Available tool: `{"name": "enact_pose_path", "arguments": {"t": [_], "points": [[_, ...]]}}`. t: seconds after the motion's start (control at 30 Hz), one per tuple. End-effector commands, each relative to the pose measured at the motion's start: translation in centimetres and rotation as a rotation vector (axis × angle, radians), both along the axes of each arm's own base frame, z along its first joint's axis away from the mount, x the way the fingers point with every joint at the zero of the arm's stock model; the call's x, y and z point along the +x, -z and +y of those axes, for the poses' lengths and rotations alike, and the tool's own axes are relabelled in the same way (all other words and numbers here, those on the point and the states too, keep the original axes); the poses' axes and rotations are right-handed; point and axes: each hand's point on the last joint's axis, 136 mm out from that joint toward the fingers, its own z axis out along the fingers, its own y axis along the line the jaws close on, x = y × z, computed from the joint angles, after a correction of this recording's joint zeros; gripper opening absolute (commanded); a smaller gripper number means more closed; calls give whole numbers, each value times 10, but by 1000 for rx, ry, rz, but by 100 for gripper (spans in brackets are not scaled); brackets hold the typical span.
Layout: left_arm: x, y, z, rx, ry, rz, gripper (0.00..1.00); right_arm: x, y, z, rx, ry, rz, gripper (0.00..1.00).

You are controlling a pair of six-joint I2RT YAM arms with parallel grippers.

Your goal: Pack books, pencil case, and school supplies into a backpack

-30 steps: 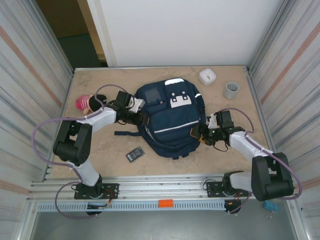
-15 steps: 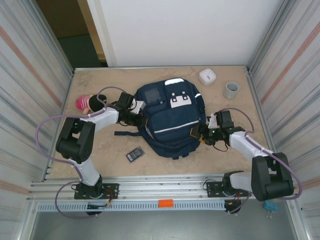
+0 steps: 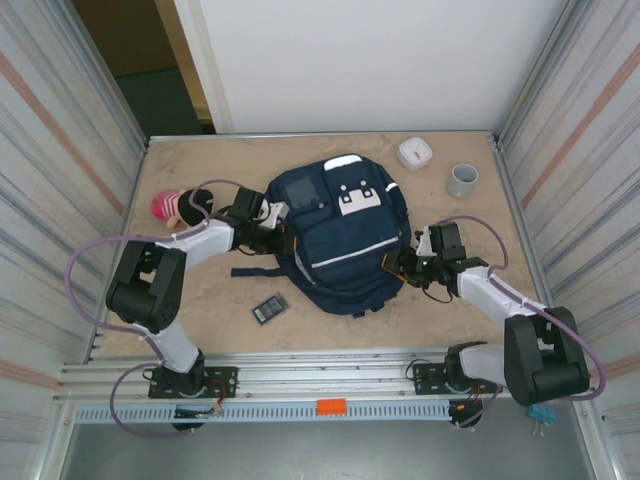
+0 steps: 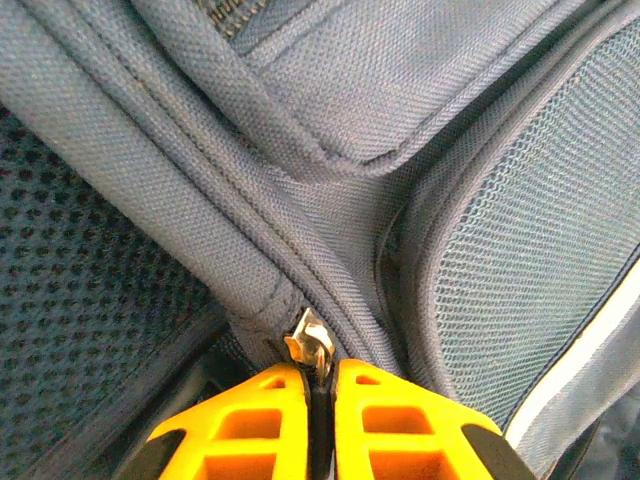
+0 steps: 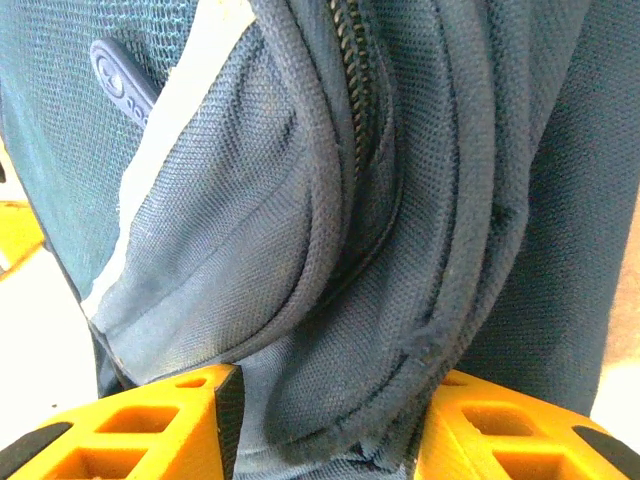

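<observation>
So far nothing's packed, I'd judge: backpack (image 3: pixel 335 235) flat on surface (image 3: pixel 330 330), looks zipped, left fingers (image 4: pixel 250 420) pinched shut on zipper pull (image 4: pixel 308 345) at its left side, right fingers (image 5: pixel 150 430) round fabric fold (image 5: pixel 340 400) on its right (clamped? can't tell), black supply item (image 3: pixel 270 309) loose beside its near-left corner.

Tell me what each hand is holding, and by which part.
Left hand: shut on the metal zipper pull of the backpack. Right hand: its fingers flank a fold of the backpack's side; whether they grip it cannot be told.

Top cam overhead facing down, wrist cams close-up, all share backpack (image 3: pixel 340 245)
</observation>
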Motion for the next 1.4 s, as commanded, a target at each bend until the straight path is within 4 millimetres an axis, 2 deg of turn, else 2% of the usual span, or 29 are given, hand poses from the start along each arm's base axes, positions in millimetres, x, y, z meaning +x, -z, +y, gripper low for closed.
{"name": "enact_pose_path", "arguments": {"t": [0.0, 0.17, 0.4, 0.47, 0.6, 0.67, 0.8, 0.9, 1.1, 1.13, 1.27, 1.37], "points": [[-17, -17, -16, -130, 1, 56, 8, 11, -13, 11, 42, 25, -74, 45], [-21, -8, -14, -162, -68, 105, 7, 11, -17, 22, 74, 28, -91, 41], [-34, 4, -9, -169, -99, 152, 7, 12, -22, 23, 71, 36, -101, 41], [-36, 3, -8, -165, -102, 148, 7, 11, -31, 22, 68, 26, -105, 44], [-36, -2, -4, -160, -111, 126, 8, -5, -58, 20, 49, 24, -156, 61], [-35, 0, -1, -144, -119, 121, 8, -17, -69, 15, 22, 23, -173, 63], [-32, 1, 0, -143, -121, 124, 8, -35, -77, 13, 28, 3, -169, 63], [-31, 0, -1, -151, -118, 125, 8, -42, -76, 27, 88, -32, -147, 61], [-30, -1, -2, -163, -124, 122, 8, -38, -77, 68, 110, -126, -146, 61], [-30, -1, -2, -164, -124, 122, 8, -35, -69, 74, 98, -133, -127, 61], [-29, -3, -3, -167, -122, 119, 8, -24, -59, 86, 106, -119, -125, 53], [-29, -5, -4, -171, -118, 116, 8, -17, -50, 89, 101, -102, -111, 52]]}}
